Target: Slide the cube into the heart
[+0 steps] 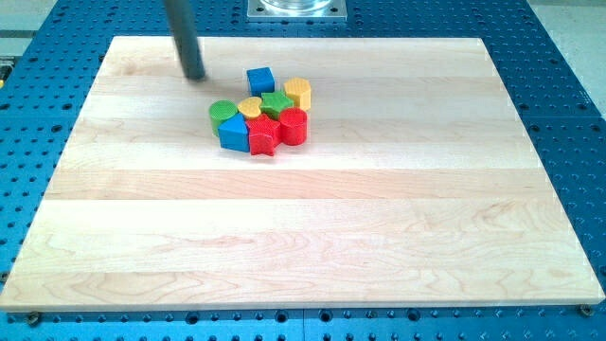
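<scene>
Blue cube is sitting upright above the cluster, apart from yellow heart; my tip is hovering left; no jaws.

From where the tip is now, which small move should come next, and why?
Probably shift my tip toward the view's top and right, behind the blue cube. The tip now stands to the cube's left, apart from it, while the yellow heart lies just below the cube, so the push must come from above.

table: pale wood, fills frame centre | cluster upper centre: green cylinder, blue block, red star, green star, yellow block, red cylinder | blue perforated base: surrounds table
</scene>
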Tool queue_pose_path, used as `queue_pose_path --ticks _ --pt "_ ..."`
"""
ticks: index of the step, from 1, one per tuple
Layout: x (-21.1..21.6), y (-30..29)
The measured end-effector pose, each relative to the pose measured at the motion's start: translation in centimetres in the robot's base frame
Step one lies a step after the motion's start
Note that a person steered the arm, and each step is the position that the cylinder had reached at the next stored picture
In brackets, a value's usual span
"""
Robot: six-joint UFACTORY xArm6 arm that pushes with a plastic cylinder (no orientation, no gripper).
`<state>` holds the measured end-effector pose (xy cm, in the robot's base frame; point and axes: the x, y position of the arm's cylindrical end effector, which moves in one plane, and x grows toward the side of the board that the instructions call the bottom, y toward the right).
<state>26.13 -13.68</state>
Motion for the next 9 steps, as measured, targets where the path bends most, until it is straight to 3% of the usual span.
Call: queue_pose_path --ticks 1,2,4,7,8,9 --pt "-0.7 6.1" --pt "0.0 8.2" --pt "3.4 8.3" --pt "4.7 6.6" --pt "0.8 8.9" --pt "2.3 16.9"
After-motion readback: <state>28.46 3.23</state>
